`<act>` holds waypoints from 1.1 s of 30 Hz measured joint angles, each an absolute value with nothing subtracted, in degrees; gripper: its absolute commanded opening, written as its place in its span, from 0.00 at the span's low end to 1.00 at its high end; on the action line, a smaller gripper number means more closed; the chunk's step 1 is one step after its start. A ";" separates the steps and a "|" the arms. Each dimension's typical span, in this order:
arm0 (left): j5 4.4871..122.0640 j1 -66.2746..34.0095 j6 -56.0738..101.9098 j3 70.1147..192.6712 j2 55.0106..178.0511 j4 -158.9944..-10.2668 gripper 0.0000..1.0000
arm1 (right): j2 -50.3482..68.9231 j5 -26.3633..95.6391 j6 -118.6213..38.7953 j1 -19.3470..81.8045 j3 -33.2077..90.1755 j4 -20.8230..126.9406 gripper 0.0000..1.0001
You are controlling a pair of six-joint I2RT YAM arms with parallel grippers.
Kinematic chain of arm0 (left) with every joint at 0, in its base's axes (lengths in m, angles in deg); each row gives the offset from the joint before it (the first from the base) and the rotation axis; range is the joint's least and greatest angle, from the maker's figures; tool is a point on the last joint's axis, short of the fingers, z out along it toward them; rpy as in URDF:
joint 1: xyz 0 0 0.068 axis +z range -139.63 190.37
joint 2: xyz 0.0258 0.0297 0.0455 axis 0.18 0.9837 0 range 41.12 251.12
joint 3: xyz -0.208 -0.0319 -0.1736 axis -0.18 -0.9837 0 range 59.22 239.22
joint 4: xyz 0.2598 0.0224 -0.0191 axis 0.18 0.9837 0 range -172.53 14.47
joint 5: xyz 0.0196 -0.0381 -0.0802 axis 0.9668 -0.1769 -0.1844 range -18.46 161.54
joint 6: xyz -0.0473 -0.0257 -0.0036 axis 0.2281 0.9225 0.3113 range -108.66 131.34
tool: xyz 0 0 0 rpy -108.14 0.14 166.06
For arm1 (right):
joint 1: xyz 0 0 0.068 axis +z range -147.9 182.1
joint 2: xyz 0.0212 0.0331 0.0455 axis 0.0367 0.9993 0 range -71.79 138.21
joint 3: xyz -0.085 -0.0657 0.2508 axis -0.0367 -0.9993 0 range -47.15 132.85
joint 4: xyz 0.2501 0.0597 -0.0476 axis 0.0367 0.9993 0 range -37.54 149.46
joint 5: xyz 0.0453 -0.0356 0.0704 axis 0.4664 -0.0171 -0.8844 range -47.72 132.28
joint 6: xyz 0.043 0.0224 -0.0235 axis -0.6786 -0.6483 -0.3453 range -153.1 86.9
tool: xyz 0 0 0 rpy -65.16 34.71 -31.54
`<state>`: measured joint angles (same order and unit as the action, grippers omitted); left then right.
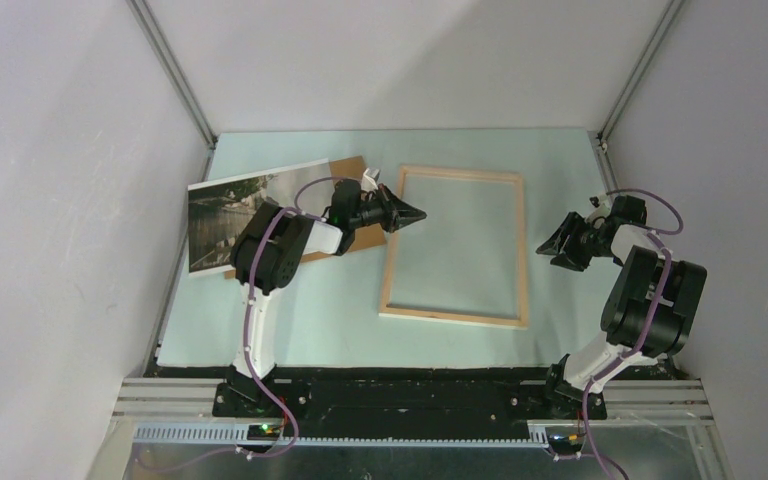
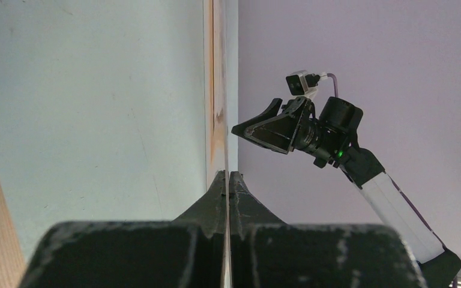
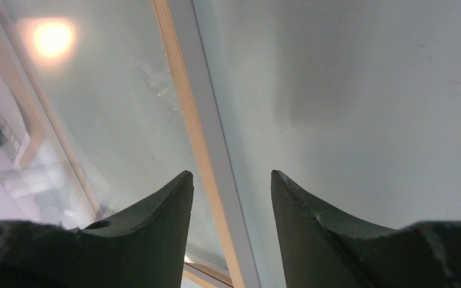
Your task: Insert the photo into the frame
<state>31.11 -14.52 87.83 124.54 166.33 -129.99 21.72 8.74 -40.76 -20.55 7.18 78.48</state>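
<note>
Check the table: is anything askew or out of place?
The photo lies crooked on the brown board at the left, its left edge overhanging the mat. The frame sits slightly rotated. No damage shown.

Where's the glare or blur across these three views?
Right wrist: warm glare spot on the glossy pane of the frame, upper left; near jaws soft. Left wrist: own jaws dark and blurred, right arm beyond them sharp. Top external: even light, sharp, no glare.
</note>
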 measured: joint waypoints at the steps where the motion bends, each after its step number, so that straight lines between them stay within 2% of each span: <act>1: 31.16 -14.54 87.85 124.54 166.33 -129.99 0.00 | 21.79 8.74 -40.76 -20.55 7.18 78.46 0.55; 33: 34.02 -14.76 89.55 120.72 165.28 -130.01 0.00 | 25.09 7.93 -40.76 -16.82 6.85 77.74 0.54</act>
<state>34.02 -14.76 89.55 120.72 165.28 -130.01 25.09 7.93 -40.76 -16.82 6.85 77.74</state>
